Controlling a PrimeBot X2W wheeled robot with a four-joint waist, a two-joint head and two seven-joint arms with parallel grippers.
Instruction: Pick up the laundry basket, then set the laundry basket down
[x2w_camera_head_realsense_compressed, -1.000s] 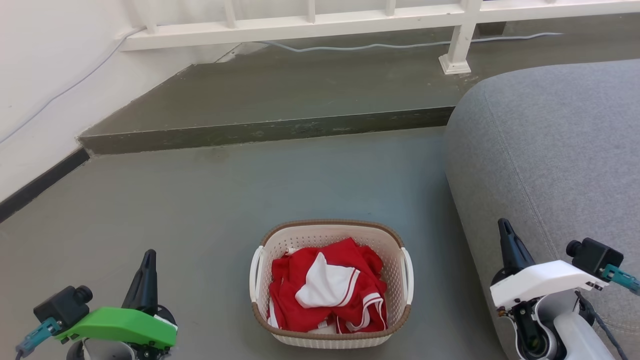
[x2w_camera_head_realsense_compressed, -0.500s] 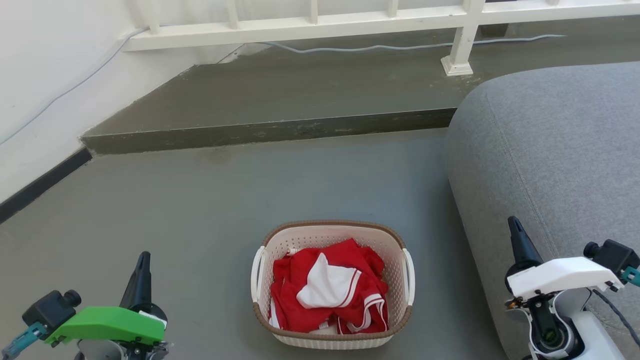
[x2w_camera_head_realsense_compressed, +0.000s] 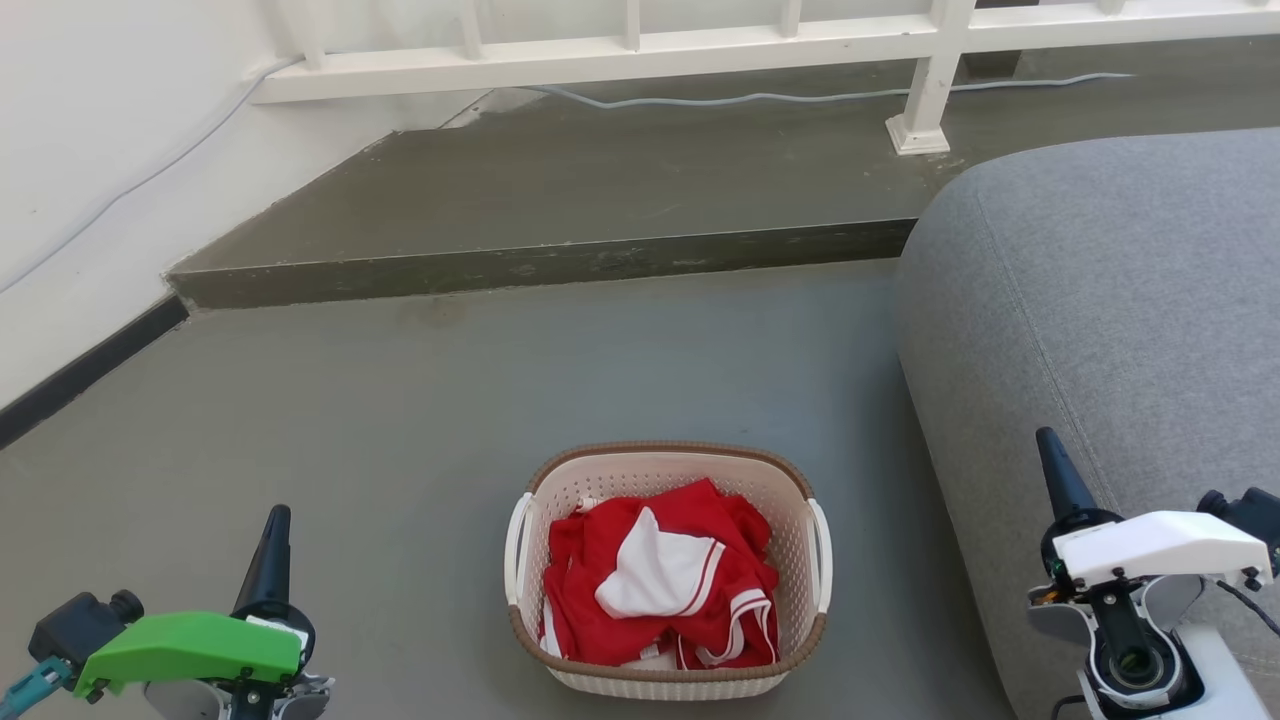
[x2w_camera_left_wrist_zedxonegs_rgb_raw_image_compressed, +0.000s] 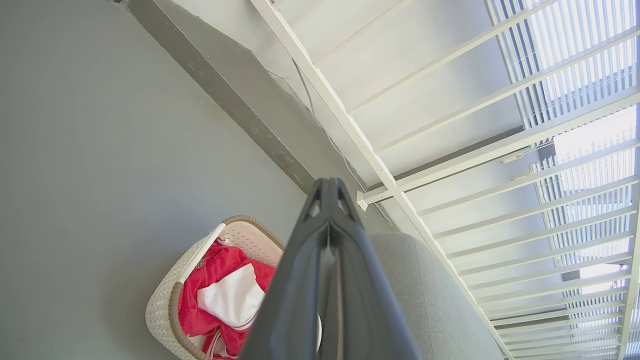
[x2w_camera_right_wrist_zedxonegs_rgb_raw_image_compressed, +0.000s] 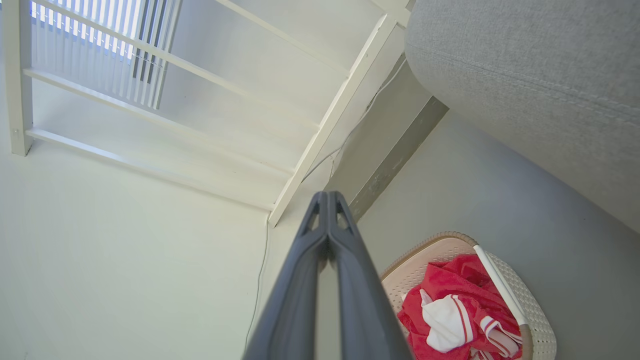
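Cream-white perforated plastic forms the laundry basket (x2w_camera_head_realsense_compressed: 650, 472), which stands upright on the grey floor (x2w_camera_head_realsense_compressed: 400, 430) just beside the grey sofa (x2w_camera_head_realsense_compressed: 1100, 300), off the sofa's left flank from where we look.

Neither of our grippers touches the basket. Our left gripper (x2w_camera_head_realsense_compressed: 277, 520) hangs well apart from the sofa, on the far side of the basket from it, with its two dark fingers pressed together on nothing. Our right gripper (x2w_camera_head_realsense_compressed: 1050, 445) hovers in front of the sofa's near edge, fingers likewise pressed together and empty.

With the basket on the floor and both grippers clear of it, we judge the scene fits two stages equally: a basket waiting to be lifted, or one set down after its lift.

The basket is rounded-rectangular, with a brown woven-look rim and a white handle on each side, one toward the sofa and one away from it. A crumpled red and white garment (x2w_camera_head_realsense_compressed: 660, 585) lies inside.
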